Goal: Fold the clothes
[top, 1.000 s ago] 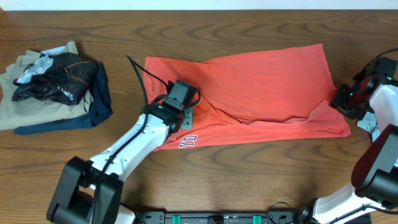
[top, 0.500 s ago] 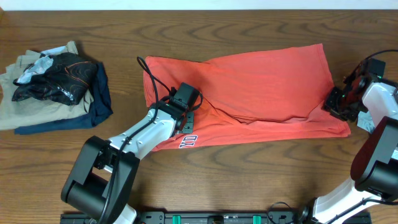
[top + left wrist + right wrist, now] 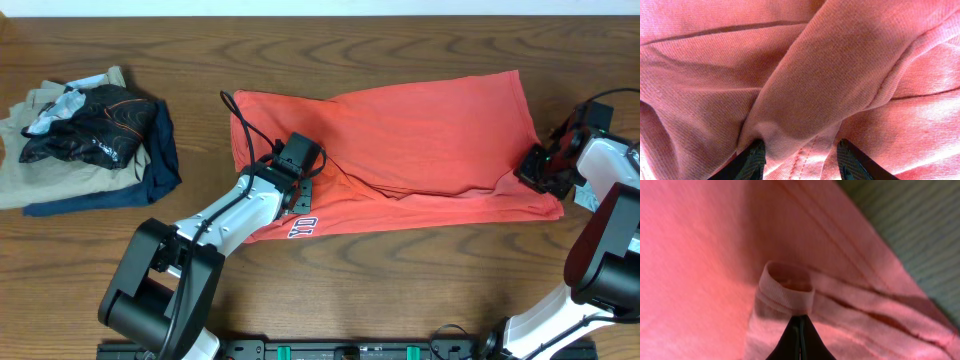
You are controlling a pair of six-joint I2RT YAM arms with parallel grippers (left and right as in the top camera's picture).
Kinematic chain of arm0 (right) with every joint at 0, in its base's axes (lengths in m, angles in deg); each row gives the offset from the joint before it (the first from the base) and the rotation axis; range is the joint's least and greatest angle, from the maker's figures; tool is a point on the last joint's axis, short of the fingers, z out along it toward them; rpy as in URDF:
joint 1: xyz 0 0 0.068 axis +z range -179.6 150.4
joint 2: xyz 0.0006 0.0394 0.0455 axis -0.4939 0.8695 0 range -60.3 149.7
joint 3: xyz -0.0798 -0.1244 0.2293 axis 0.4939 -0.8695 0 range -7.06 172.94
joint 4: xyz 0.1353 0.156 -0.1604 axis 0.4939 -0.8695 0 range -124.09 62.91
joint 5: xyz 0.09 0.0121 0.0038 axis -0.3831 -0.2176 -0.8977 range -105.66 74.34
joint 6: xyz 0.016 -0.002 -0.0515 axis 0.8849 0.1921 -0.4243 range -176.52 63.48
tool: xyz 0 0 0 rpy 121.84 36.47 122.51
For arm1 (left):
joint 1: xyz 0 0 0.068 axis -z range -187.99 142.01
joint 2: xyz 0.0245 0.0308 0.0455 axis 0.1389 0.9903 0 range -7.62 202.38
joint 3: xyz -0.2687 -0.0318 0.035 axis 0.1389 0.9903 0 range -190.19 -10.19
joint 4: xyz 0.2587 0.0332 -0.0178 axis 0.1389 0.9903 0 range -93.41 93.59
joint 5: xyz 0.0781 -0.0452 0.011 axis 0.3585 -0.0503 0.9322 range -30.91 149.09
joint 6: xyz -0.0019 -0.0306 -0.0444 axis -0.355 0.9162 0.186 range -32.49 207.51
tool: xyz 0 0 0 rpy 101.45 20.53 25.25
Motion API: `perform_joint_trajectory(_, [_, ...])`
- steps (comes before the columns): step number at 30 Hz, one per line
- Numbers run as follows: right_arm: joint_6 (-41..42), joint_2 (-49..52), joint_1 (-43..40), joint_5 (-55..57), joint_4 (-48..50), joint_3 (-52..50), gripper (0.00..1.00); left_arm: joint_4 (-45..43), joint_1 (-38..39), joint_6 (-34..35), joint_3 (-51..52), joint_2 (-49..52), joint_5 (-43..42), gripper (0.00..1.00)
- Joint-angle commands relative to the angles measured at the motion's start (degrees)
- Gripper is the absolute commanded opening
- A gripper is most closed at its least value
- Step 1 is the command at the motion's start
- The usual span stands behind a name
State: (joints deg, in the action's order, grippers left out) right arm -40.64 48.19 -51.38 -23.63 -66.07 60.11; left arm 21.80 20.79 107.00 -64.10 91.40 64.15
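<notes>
The coral-red T-shirt point(image 3: 420, 140) lies folded lengthwise across the middle of the table, with white block lettering point(image 3: 303, 226) at its front left edge. My left gripper point(image 3: 300, 165) rests on the shirt's left part. In the left wrist view its jaws point(image 3: 800, 151) are open, with a raised fold of the red fabric point(image 3: 805, 100) between them. My right gripper point(image 3: 535, 168) is at the shirt's right edge. In the right wrist view its jaws point(image 3: 800, 319) are shut on a small loop of the shirt's hem point(image 3: 787, 287).
A pile of other clothes point(image 3: 85, 135), beige, black and navy, sits at the far left of the wooden table point(image 3: 400, 270). A small pale cloth point(image 3: 592, 196) lies by the right arm at the table's right edge.
My right gripper has moved a little left onto the shirt's right edge. My left arm has shifted slightly, and its gripper stays on the shirt's left part.
</notes>
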Motion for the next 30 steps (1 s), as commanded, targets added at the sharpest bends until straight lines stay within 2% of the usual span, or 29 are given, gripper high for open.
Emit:
perform_joint_trajectory(1, [1.7,0.5,0.9,0.0,0.4,2.4,0.01,0.3,-0.1,0.1,0.4,0.2,0.1,0.48])
perform_joint_trajectory(6, [1.7,0.5,0.3,0.0,-1.8,9.3,0.01,0.6,-0.1,0.1,0.4,0.2,0.1,0.48])
perform_joint_trajectory(11, [1.7,0.5,0.4,0.0,-4.9,10.5,0.01,0.6,-0.1,0.1,0.4,0.2,0.1,0.49])
perform_joint_trajectory(14, [1.7,0.5,0.4,0.3,-8.6,9.5,0.28,0.6,-0.1,0.1,0.4,0.2,0.1,0.49])
perform_joint_trajectory(15, [1.7,0.5,0.4,0.5,-9.4,9.0,0.33,0.6,-0.1,0.1,0.4,0.2,0.1,0.49])
perform_joint_trajectory(20, [1.7,0.5,0.4,1.0,-8.7,4.3,0.38,0.6,-0.1,0.1,0.4,0.2,0.1,0.49])
perform_joint_trajectory(23, [1.9,0.5,0.4,0.3,-5.5,1.2,0.39,0.6,-0.1,0.1,0.4,0.2,0.1,0.49])
perform_joint_trajectory(30, [2.1,0.5,0.5,0.0,-0.1,-1.4,0.32,0.6,-0.1,0.1,0.4,0.2,0.1,0.49])
